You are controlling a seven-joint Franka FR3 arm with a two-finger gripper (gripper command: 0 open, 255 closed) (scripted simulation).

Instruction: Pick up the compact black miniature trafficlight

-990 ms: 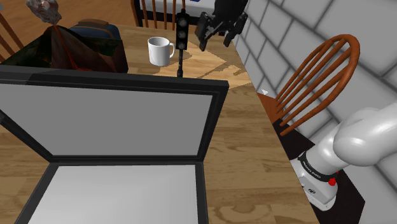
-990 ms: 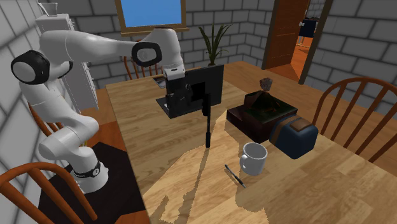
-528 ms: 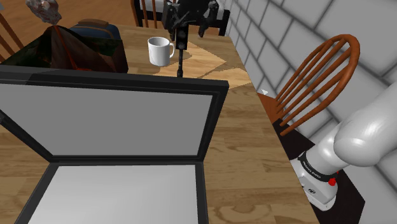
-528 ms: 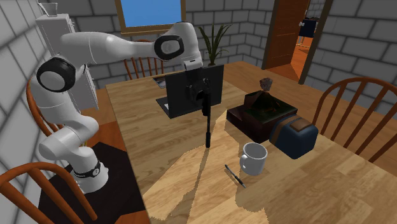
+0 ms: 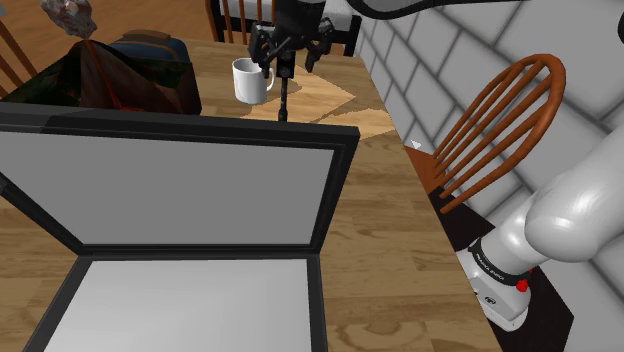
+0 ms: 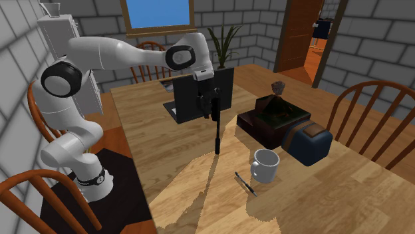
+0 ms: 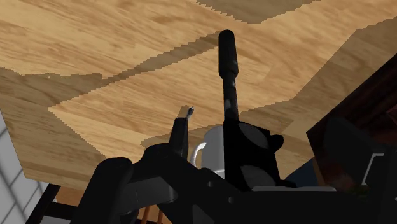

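The gripper (image 5: 288,58) hangs fingers-down over the top of the light (image 5: 284,95). Its fingers are spread, one on each side of the light's head. In the wrist view the head sits between the black fingers, and the light (image 7: 230,102) runs away from them down to its foot on the table (image 7: 95,76). Neither finger looks pressed against it, so the light is not held.

The light (image 6: 216,133) stands upright on the table (image 6: 166,159), just beside a white mug (image 5: 250,80) in the shoulder view and beyond the open laptop (image 5: 170,190).

The step in hand appears to be lining up for the grasp, with the lift not yet begun. The next move probably calls for closing evenly on the head and then rising straight up. The light is tall and thin on a small foot, so an off-centre squeeze could tip it toward the mug.
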